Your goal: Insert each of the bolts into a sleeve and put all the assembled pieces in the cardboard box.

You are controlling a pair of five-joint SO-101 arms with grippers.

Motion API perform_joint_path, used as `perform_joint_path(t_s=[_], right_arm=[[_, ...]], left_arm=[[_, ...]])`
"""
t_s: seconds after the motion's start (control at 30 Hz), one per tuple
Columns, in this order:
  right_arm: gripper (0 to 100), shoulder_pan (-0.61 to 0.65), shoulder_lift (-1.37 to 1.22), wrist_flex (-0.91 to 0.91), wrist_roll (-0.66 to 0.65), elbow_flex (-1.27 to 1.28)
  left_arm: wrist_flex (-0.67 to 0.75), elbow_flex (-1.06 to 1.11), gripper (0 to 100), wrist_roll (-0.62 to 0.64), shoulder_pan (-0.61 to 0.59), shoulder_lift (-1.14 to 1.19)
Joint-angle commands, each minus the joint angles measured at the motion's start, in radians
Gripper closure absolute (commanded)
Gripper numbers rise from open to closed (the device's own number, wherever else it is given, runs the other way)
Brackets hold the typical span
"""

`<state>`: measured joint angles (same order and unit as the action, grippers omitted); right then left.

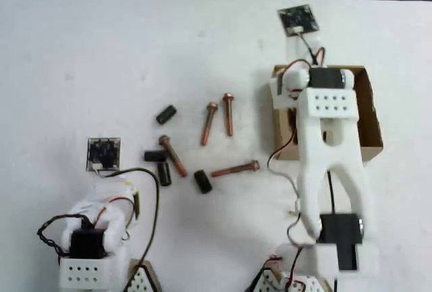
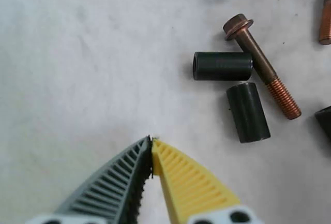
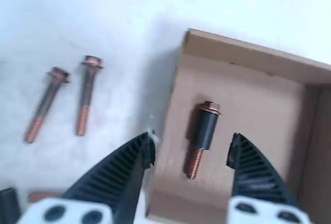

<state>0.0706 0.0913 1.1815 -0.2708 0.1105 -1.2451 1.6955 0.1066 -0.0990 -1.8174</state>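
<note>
Across the tabletop (image 1: 81, 56), from the high view, possible to count four copper bolts (image 1: 209, 123) and four black sleeves (image 1: 166, 114), all loose and mixed together between the two arms, probably to stay within reach of both. Farther to the side, the cardboard box (image 1: 372, 127), half covered by the right arm (image 1: 327, 143). Lies stretched long over the box, wrist above the opening, as for a drop. As for the left arm (image 1: 88, 248), sits folded low and short at the near edge, well apart from the box.

Next, from the left wrist view, the left gripper (image 2: 151, 144) clenched on nothing, grey and yellow jaws pressed tip to tip. Points down at bare tabletop, near two sleeves and one bolt but apart from them. Looks like a waiting pose rather than a grasp.

Last, from the right wrist view, the right gripper (image 3: 191, 149) spread wide and empty, hanging over one wall of the box. Between the jaws and below them, one assembled piece (image 3: 207, 125), a bolt pushed through a sleeve, resting on the box floor. Beside the box, on the tabletop, two bare bolts side by side. By judgement, one piece done, four pairs left to join.
</note>
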Motion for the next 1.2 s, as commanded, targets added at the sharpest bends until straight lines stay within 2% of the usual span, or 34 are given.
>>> perform_joint_path(t_s=[0.0, 0.67, 1.0, 1.17], right_arm=[[78.6, 0.081, 0.165, 0.074, -0.003, -0.041], [78.7, 0.251, 0.696, 0.371, -0.002, -0.038], [78.7, 0.262, 0.866, 0.456, 0.002, -0.038], [78.7, 0.288, 0.929, 0.493, 0.112, -0.037]], left_arm=[[0.021, -0.003, 98, -0.011, -0.002, -0.008], [0.021, -0.003, 98, -0.011, -0.002, -0.008], [0.021, -0.003, 98, -0.011, -0.002, -0.008], [0.021, -0.003, 98, -0.011, -0.002, -0.008]])
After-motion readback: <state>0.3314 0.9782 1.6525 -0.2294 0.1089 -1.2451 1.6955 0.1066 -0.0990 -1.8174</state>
